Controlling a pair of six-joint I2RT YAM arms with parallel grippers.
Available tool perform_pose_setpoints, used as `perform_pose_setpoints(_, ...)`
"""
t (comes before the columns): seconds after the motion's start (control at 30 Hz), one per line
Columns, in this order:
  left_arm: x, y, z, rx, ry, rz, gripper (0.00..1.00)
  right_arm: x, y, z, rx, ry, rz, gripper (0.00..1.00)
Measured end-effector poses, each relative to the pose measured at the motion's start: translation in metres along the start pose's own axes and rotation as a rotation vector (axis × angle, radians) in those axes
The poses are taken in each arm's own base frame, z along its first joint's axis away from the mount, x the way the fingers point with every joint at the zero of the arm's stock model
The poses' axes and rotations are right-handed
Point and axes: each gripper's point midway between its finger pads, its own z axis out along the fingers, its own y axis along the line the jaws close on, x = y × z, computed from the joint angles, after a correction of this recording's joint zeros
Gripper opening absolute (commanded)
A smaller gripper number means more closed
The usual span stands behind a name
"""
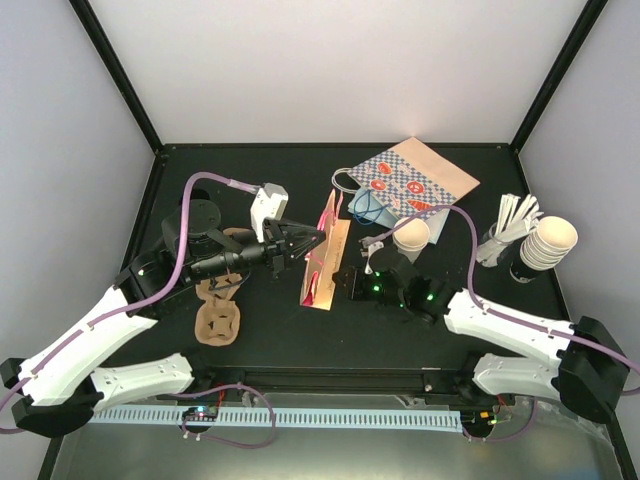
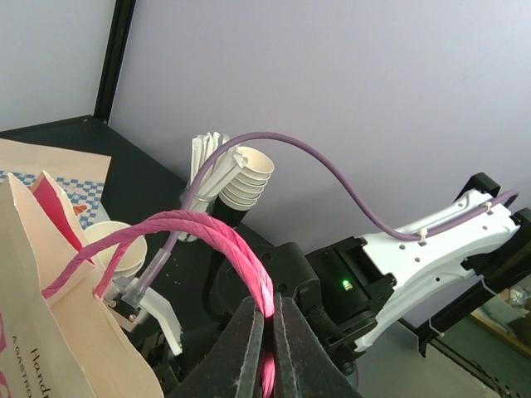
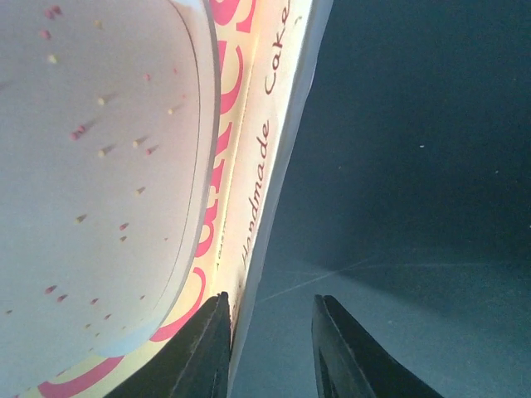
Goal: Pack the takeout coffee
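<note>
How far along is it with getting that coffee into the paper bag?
Done: the bag hangs in the air, and the left tool is shut on its pink handle. In hand: the right tool sits open right against the bag's printed side. Left to do: the coffee cup stands outside the bag with no tool holding it, so it has yet to be picked up and put in.

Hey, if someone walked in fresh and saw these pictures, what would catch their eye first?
The pink bag hanging above mid-table, its twisted pink handle pinched in the left gripper's shut jaws. The right gripper sits beside the bag's printed side, jaws apart, with the white paper cup close by and a stack of cream cups at far right.
</note>
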Motion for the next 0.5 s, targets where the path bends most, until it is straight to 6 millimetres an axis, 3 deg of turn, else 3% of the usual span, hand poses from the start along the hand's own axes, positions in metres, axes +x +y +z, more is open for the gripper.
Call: perform_pose_setpoints(0.5,0.0,0.0,0.0,-0.001,0.002,-0.001,0.05,0.002,-0.006,-0.015,0.006,-0.021,-0.012,0.32)
